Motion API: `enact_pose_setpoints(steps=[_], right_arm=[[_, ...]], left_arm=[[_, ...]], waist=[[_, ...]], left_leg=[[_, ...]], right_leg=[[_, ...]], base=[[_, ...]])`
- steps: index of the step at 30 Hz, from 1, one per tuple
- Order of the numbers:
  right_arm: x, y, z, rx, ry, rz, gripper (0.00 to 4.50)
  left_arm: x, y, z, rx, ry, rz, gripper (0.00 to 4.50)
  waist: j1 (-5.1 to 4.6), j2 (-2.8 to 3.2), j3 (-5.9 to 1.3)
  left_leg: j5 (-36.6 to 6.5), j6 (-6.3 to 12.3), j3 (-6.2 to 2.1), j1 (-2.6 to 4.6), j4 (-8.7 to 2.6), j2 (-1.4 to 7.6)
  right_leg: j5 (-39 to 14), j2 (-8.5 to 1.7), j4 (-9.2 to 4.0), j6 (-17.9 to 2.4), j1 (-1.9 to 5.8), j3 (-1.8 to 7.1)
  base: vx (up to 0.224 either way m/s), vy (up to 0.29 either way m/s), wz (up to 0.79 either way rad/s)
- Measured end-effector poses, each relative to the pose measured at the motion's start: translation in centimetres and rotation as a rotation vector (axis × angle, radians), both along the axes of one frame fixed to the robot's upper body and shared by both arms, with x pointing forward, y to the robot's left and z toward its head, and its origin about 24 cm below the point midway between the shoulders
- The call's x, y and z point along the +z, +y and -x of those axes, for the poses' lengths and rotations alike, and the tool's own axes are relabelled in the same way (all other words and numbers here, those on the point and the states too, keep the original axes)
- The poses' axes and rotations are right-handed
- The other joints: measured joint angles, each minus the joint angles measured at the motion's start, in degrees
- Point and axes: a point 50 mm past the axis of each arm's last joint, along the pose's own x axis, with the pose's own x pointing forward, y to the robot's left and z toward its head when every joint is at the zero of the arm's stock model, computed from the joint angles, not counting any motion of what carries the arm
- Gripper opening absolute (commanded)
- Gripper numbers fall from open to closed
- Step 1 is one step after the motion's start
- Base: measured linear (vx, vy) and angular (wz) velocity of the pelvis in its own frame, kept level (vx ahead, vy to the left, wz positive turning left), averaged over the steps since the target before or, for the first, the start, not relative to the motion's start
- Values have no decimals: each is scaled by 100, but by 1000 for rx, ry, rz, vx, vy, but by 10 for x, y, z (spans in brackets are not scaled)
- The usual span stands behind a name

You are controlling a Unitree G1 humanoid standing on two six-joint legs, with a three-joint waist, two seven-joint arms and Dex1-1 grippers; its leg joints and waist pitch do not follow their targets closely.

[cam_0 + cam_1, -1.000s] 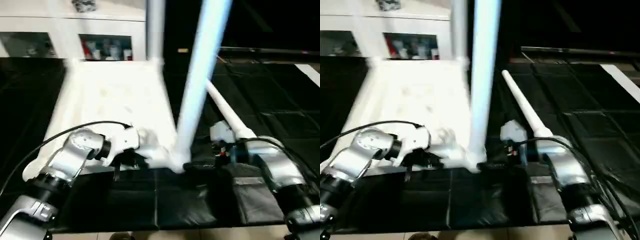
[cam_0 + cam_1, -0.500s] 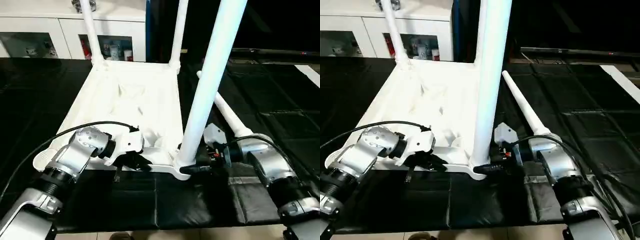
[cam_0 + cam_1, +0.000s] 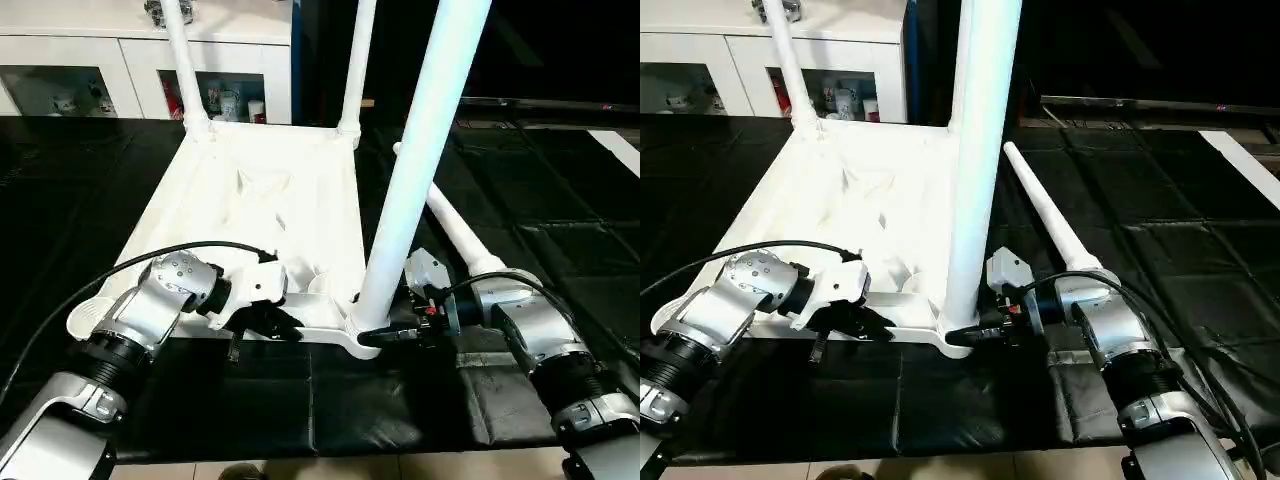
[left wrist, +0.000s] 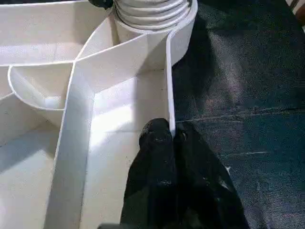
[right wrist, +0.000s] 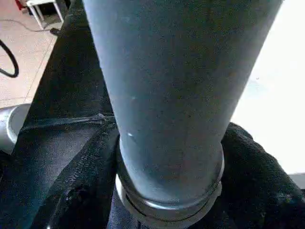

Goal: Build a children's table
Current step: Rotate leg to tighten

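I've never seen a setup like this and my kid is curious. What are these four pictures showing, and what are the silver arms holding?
A humanoid robot is assembling a children's table. Two pictures look down from its head; two come from wrist cameras. The white tabletop lies upside down on a black mat, three legs already standing in its corners and a spare leg lying beside it. The left end effector pinches the tabletop's rim. The right end effector wraps the near leg at its base.

head eyes look forward and down, sharing the tabletop (image 3: 250,200); left wrist camera sits close on its near rim, right wrist camera tight against the near-corner leg (image 5: 176,95).
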Motion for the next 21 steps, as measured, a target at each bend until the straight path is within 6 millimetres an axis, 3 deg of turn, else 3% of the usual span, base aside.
enact_pose_setpoints(steps=[6,11,16,21], right_arm=[[-6,8,0,-166,35,-66,267],[-11,27,-10,-500,37,-100,267],[-10,44,-25,-723,-9,-87,267],[-8,46,-28,-761,-49,-68,267]], left_arm=[[-1,0,-2,135,9,23,0],[-6,-5,-2,394,16,72,0],[-8,-24,3,585,10,102,0],[-7,-33,5,637,-3,102,0]], waist=[[-44,0,0],[-341,-3,-2],[-510,-2,-2],[-492,-3,-2]], left_leg=[[0,-1,1,7,2,0],[1,-7,-3,26,-5,-5],[0,-10,-16,38,-10,-7],[-2,-8,-16,37,-13,-8]], right_leg=[[1,0,2,-1,0,3],[0,1,3,0,3,3],[0,1,-8,0,-2,-10],[0,2,-13,-1,-14,-10]], base=[[0,0,0],[0,0,0],[0,0,0],[0,0,0]])
